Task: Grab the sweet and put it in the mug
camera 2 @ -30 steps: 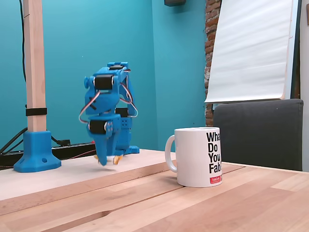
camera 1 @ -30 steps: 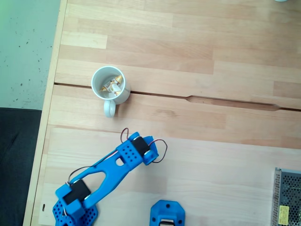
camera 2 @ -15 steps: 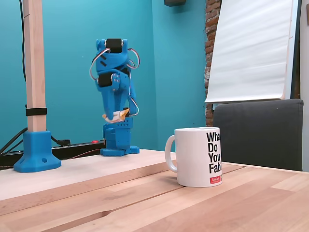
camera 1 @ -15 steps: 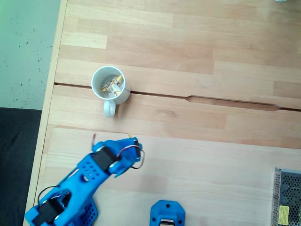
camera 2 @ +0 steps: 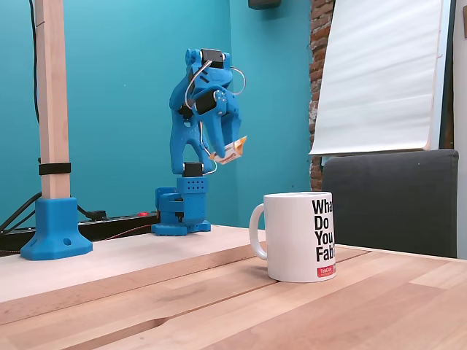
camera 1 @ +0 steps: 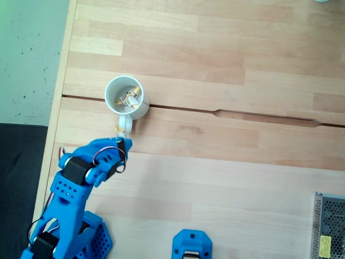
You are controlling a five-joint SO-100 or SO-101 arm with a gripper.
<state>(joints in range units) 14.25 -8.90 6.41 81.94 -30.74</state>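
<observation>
The small oblong sweet [camera 2: 230, 150] in its white wrapper with twisted golden-yellow ends is pinched in the blue two-finger gripper [camera 2: 228, 148], raised well above the pale wooden surface [camera 2: 182, 284]. In the top-down fixed view a sliver of that wrapper [camera 1: 118, 129] pokes out past the gripper [camera 1: 119, 136] at about twelve o'clock, lying over the looped handle of the round white ceramic mug [camera 1: 126, 96].

By its look the sweet is very light, with a hard little core under thin, crinkly paper that is probably a bit slick. The twisted ends would crumple or slip if squeezed, so the sound hold is across the short middle of the body, which seems to be roughly where the fingers sit, clamped on it. It should not break, but a loose pinch could let it slide out.

In the side-on fixed view the blue arm [camera 2: 191, 131] stands tall on its base, shoulder and elbow lifted, the wrist bent so the gripper points down and toward four o'clock, up at about ten o'clock from the mug [camera 2: 300, 235] and not yet over its rim. The mug already holds several like candies [camera 1: 129, 98].
</observation>
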